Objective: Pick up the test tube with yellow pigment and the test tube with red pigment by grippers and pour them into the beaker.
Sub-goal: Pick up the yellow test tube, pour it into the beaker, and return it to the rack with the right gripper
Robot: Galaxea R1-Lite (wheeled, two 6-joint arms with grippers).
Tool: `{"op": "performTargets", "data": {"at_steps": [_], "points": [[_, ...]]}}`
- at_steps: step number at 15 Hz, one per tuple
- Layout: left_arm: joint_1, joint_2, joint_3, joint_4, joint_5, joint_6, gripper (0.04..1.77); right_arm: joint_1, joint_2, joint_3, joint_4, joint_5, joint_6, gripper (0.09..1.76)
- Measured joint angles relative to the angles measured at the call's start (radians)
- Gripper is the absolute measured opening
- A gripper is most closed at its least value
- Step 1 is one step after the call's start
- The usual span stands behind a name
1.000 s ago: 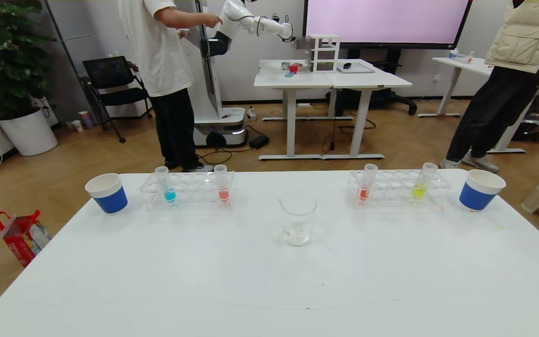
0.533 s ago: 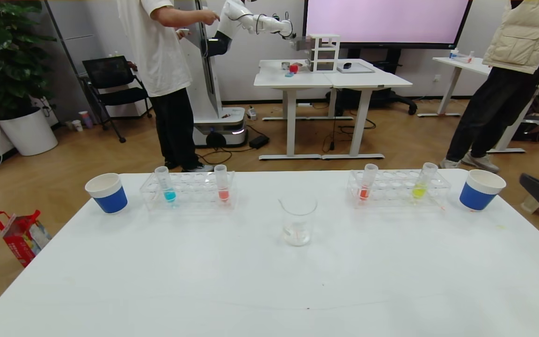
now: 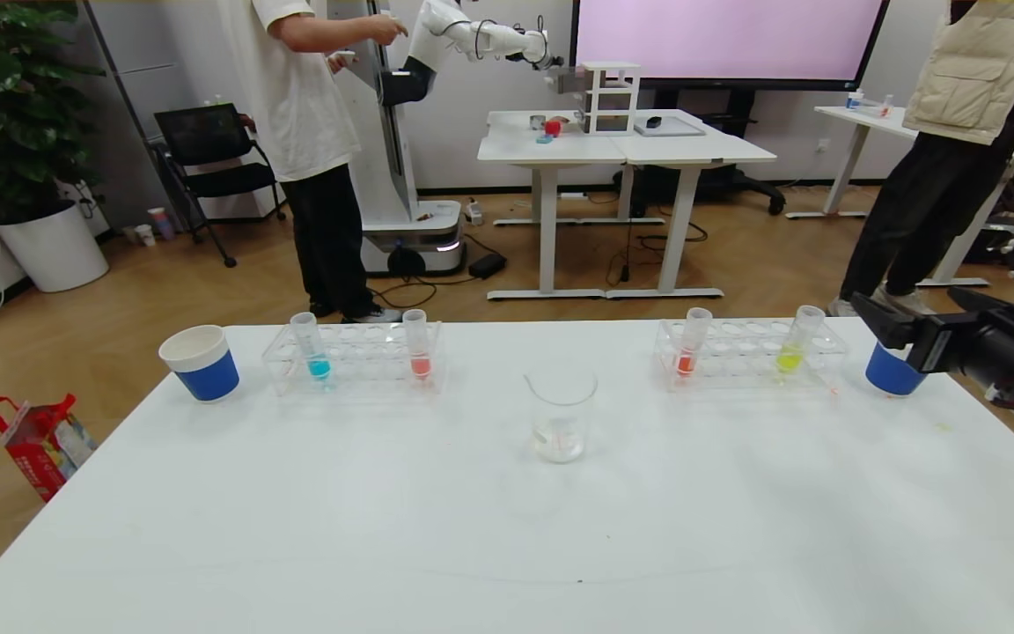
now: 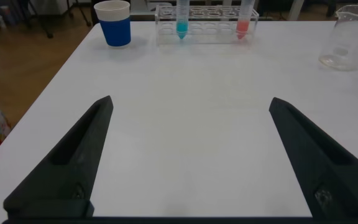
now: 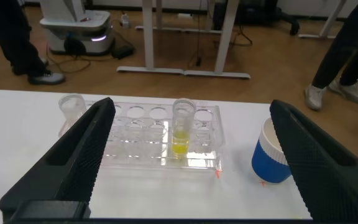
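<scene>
Bright, even overhead light; faint soft shadows on the white table point(image 3: 437, 519); glowing screen point(image 3: 727, 35) washed out at upper centre; slight bowing toward frame edges; near tool fingers point(image 4: 73, 168) softly blurred

On the white bench point(image 3: 437, 528) stand two clear racks; the left rack point(image 3: 353, 359) holds a tube of blue liquid point(image 3: 311, 347) at its left end; the right rack point(image 3: 749, 355) stands near the far right edge; a blue-and-white paper cup point(image 3: 200, 362) stands left of the left rack, apart from it; another cup point(image 3: 892, 370) stands just right of the right rack; a red bag point(image 3: 40, 443) lies on the wooden floor point(image 3: 736, 264); a potted plant point(image 3: 14, 141) stands far left.
</scene>
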Motion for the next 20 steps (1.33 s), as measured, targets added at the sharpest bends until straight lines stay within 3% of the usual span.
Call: {"op": "performTargets", "data": {"at_steps": [5, 8, 14, 20], "points": [[0.000, 0.000, 0.000, 0.000, 0.000, 0.000, 1.75, -0.017, 0.302, -0.117, -0.135, 0.033, 0.001, 1.74], [0.000, 0.000, 0.000, 0.000, 0.000, 0.000, 1.75, -0.030, 0.426, -0.217, -0.148, 0.092, 0.002, 1.74], [0.000, 0.000, 0.000, 0.000, 0.000, 0.000, 1.75, -0.041, 0.583, -0.411, -0.155, 0.166, 0.003, 1.74], [0.000, 0.000, 0.000, 0.000, 0.000, 0.000, 1.75, -0.036, 0.643, -0.473, -0.157, 0.169, 0.003, 1.74]]}}
